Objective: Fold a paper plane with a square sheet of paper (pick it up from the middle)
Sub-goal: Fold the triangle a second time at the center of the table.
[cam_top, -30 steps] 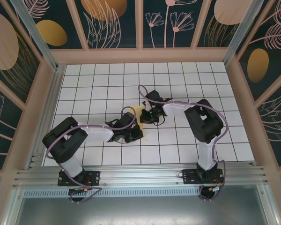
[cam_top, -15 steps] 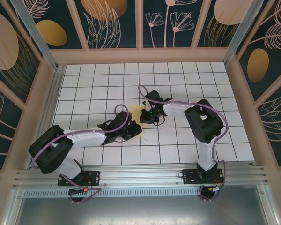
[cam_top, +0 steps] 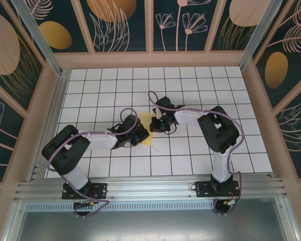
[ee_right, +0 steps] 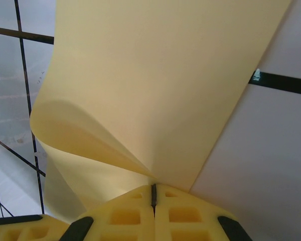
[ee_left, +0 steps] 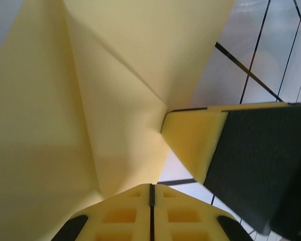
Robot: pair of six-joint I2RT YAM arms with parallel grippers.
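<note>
Holding: my two grippers pinch one thin, plain pale-yellow sheet of paper (cam_top: 145, 120) from opposite sides, over the white tiled table (cam_top: 190, 90) with its black grid lines.
Left gripper: the left gripper (cam_top: 142, 134) is clenched. In the left wrist view (ee_left: 151, 193) its yellow foam pads meet along a thin seam, and the sheet runs down to them.
Right gripper: the right gripper (cam_top: 154, 124) is also clenched. In the right wrist view (ee_right: 153, 193) its pads meet in the same way, and the paper narrows into the top of that seam.
Sheet position: the sheet is near the middle of the table, a little to the left of centre and well away from every edge. It lies between my two grippers, the left at its near-left side and the right at its far-right side.
Sheet shape, left wrist view: the paper (ee_left: 90, 100) is not flat. Slanting creases run through it and meet at a point in mid-frame.
Sheet shape, right wrist view: the paper (ee_right: 155, 75) rises from the pads as a broad panel, and its left side curls over in a soft, uncreased roll.
Neighbouring finger: in the left wrist view a black finger with a yellow pad (ee_left: 190, 140) comes in from the right, its tip against the sheet where the creases meet.
Table under the sheet: tile surface (ee_left: 286, 60) shows beside the paper in both wrist views (ee_right: 271, 150).
</note>
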